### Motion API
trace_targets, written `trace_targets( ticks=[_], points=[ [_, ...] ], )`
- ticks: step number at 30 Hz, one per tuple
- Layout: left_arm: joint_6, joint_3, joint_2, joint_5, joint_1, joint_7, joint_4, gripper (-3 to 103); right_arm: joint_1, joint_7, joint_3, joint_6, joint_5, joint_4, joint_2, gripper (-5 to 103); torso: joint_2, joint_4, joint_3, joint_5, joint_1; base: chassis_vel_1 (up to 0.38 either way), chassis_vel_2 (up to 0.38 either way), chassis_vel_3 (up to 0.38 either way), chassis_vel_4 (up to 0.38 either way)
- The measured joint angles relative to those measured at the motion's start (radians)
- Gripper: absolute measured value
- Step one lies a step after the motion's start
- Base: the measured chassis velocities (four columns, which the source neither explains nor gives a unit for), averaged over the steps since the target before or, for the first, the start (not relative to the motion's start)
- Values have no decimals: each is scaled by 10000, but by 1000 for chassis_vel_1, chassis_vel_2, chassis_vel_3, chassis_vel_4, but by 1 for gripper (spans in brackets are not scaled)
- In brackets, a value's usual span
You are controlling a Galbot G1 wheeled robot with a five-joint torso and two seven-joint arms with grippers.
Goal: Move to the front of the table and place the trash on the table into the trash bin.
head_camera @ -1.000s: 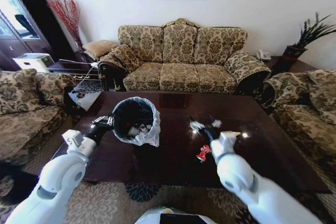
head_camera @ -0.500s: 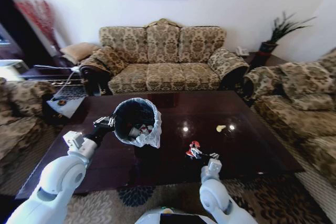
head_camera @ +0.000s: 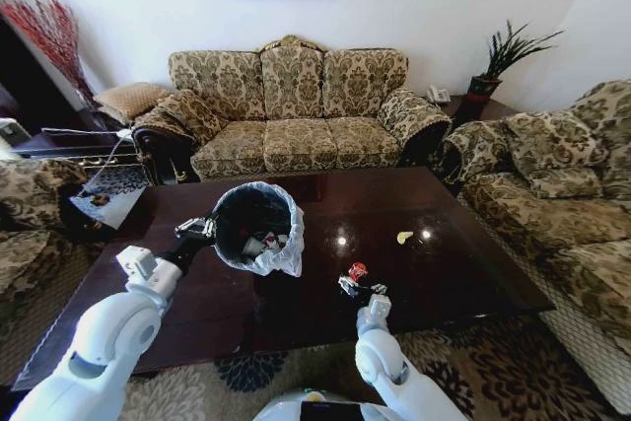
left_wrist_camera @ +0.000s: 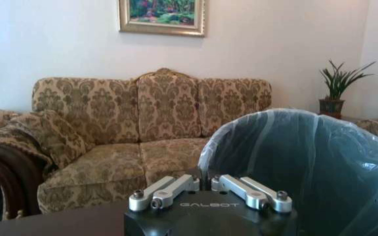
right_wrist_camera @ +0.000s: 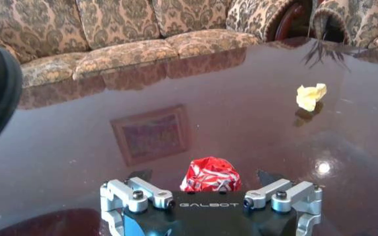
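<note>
The right gripper (right_wrist_camera: 208, 184) has its fingers spread wide, one on each side of a crumpled red wrapper (right_wrist_camera: 210, 175) that lies on the table (right_wrist_camera: 175, 88). In the right wrist view the two dark fingertips stand apart from the wrapper, with bare wood between them and it, so the wrapper is between the fingers but not squeezed. In the head view the same gripper (head_camera: 360, 288) sits low over the near middle of the table (head_camera: 463, 273), with the wrapper (head_camera: 358, 270) just at its tip.

The left gripper (head_camera: 197, 232) is closed on the rim of the trash bin (head_camera: 256, 229), its fingers pinching the edge where the whitish plastic bag folds over. In the left wrist view the bin (left_wrist_camera: 307, 162) stands to the right of the gripper's body, and the fingertips themselves are hidden behind it. The bin is held up over the left part of the table, tilted toward the camera, and some white and red litter shows inside it.

A yellow scrap (head_camera: 403, 238) lies alone on the table, farther out and to the right of the wrapper, well apart from both grippers; it also shows in the right wrist view (right_wrist_camera: 311, 96).
</note>
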Motion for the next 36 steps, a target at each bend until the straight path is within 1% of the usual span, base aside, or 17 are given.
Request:
trace_targets(
  ticks=[3, 6, 7, 12, 13, 15, 17, 20, 21, 24, 27, 29, 30, 32, 33, 35, 36],
  points=[
    [-2, -1, 10, -5, -31, 0, 30, 3, 136, 54, -45, -62, 178, -118, 18, 101, 0, 1, 0, -2, 0, 0, 0, 0, 0],
    [-6, 6, 14, -10, -86, 1, 66, 3, 262, 3, -90, -87, 259, -364, 42, 93, 0, 1, 0, -1, 0, 0, 0, 0, 0],
    [-6, 6, 14, -10, -86, 1, 66, 3, 262, 3, -90, -87, 259, -364, 42, 93, 0, 1, 0, -1, 0, 0, 0, 0, 0],
    [-7, 39, 35, -51, -155, 1, 93, 3, 470, -172, -212, 3, 175, -874, 58, 66, 0, 0, 0, -1, 0, 0, 0, 0, 0],
    [-7, 39, 35, -51, -155, 1, 93, 3, 470, -172, -212, 3, 175, -874, 58, 66, 0, 0, 0, -1, 0, 0, 0, 0, 0],
    [-7, 20, 32, -61, -146, 1, 97, 3, 532, -172, -223, 7, 181, -931, 54, 55, 0, 1, 0, -1, 0, 0, 0, 0, 0],
    [-7, 9, 32, -64, -145, 1, 101, 3, 553, -165, -227, 8, 190, -944, 51, 55, 0, 1, 0, -1, 0, 0, 0, 0, 0],
    [-11, -3, 38, -76, -161, 1, 120, 3, 614, -140, -239, 12, 213, -986, 36, 39, 0, 1, 0, -1, 0, 0, 0, 0, 0],
    [-11, -3, 38, -76, -161, 1, 120, 3, 614, -140, -239, 12, 213, -986, 36, 39, 0, 1, 0, -1, 0, 0, 0, 0, 0],
    [-15, -3, 60, -106, -193, 1, 132, 3, 704, -148, -253, 111, 58, -1015, -33, 26, -1, 0, 0, 0, 0, 0, 0, 0, 0],
    [-16, -3, 63, -117, -197, 2, 146, 3, 861, -151, -255, 157, -101, -806, -172, 24, -1, -1, 0, 2, 0, 0, 0, 0, 0],
    [-29, -4, 51, -113, -180, 2, 190, 3, 1364, -168, -349, 153, -192, -131, -610, 24, -1, -1, 0, 2, 0, 0, 0, 0, 0],
    [-29, -4, 51, -113, -180, 2, 190, 3, 1364, -168, -349, 153, -192, -131, -610, 24, -1, -1, 0, 2, 0, 0, 0, 0, 0],
    [-32, 19, 33, -69, -159, 15, 246, 3, 2231, -324, -558, -158, 235, 978, -1423, 24, -1, 2, 0, 2, 0, 0, 0, 0, 0],
    [-32, 19, 33, -69, -159, 15, 246, 3, 2231, -324, -558, -158, 235, 978, -1423, 24, -1, 2, 0, 2, 0, 0, 0, 0, 0],
    [-32, 72, -1, -20, -166, 15, 300, 3, 3327, -611, -685, -556, 1191, 1882, -2322, 24, -1, 1, 0, 2, 0, 0, 0, 0, 0],
    [-33, 90, -23, -5, -182, 13, 336, 3, 4342, -893, -831, -708, 2097, 2399, -3049, 24, -2, 0, 1, 4, 0, 0, 0, 0, 0]
  ],
)
